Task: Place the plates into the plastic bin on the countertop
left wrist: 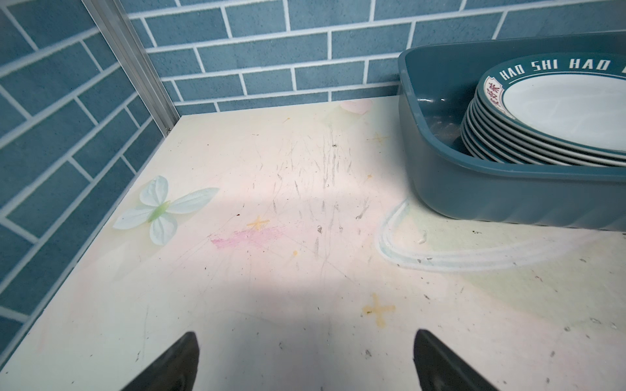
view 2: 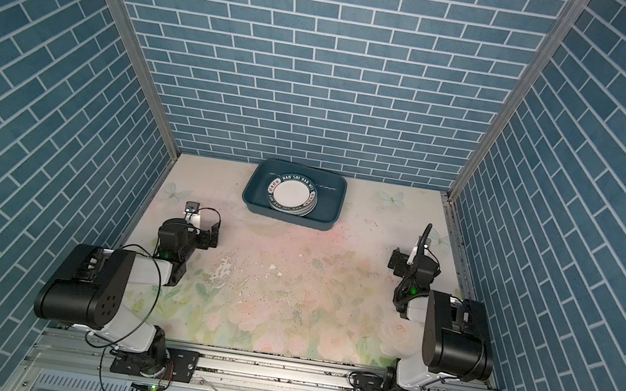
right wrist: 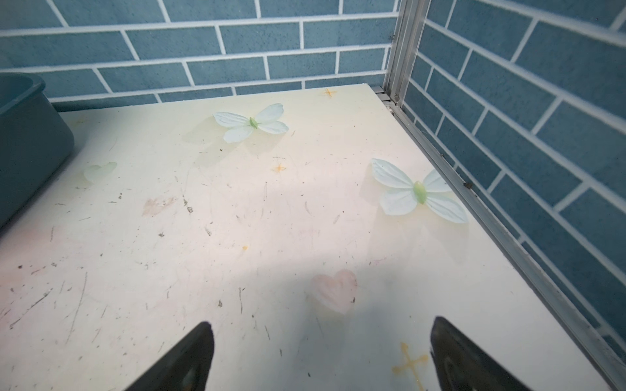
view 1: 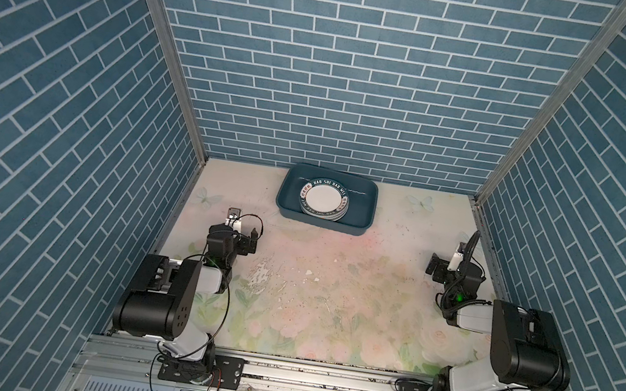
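The plates (view 1: 323, 202) sit in one stack inside the plastic bin (view 1: 363, 207), near its middle in both top views. The uppermost is white with a green rim lettered HAO SHI HAO. The bin stands at upper centre of the frame, on the far edge of the countertop (view 1: 335, 288) against the blue brick wall (view 1: 340, 83). The left gripper (left wrist: 305, 333) hovers at centre left of a top view, below and left of the bin, its jaws wide apart and empty. The right gripper (right wrist: 321, 321) hovers at centre right, likewise spread with nothing between the jaws, over printed butterflies (right wrist: 418, 193).
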Motion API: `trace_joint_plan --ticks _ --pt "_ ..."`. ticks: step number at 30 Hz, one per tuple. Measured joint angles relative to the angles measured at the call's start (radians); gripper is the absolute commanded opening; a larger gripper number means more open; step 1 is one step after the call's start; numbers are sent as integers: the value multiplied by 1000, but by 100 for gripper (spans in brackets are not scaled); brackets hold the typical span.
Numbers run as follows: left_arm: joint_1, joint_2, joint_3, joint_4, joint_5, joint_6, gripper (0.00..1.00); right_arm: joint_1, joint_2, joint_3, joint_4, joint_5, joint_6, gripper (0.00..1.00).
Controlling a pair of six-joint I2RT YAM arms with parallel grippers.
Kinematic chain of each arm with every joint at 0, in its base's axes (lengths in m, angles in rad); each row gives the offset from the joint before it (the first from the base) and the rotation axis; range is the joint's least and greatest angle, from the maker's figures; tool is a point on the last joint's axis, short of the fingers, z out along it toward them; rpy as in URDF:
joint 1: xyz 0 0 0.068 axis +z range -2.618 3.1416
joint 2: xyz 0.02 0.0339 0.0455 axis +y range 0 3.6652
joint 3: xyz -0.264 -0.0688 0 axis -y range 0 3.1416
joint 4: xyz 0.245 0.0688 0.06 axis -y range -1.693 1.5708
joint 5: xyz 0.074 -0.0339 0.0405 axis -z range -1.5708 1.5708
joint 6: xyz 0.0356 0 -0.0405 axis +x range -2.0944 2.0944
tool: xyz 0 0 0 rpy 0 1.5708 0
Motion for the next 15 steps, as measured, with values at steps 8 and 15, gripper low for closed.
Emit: trace_joint_plan --ticks 8,15 --pt "0 0 0 0 0 0 100 0 0 0 -2 -5 0 99" --pt "0 0 0 0 0 0 100 0 0 0 -9 -8 0 99"
